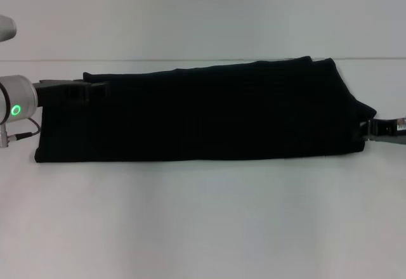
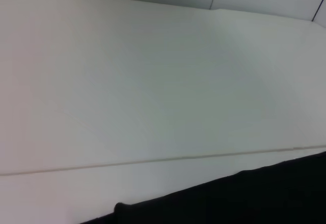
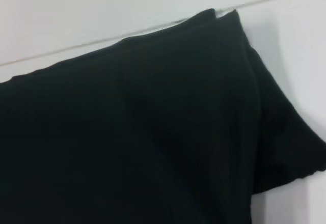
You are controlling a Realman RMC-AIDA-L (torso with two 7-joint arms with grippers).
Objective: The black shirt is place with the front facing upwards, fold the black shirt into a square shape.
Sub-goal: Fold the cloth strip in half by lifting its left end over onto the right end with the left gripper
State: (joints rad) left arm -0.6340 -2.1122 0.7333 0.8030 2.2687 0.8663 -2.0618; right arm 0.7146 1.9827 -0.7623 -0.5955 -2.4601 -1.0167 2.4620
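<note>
There, the large plain black cloth shirt (image 1: pixel 203 111) was laid across the white table (image 1: pixel 203 222) as a long folded band, no lettering visible. The left gripper (image 1: pixel 95 90) was seen at its left end, upon the cloth, the right gripper (image 1: pixel 368 129) at its right end; the left's jaws were part open, the right's closed.
</note>
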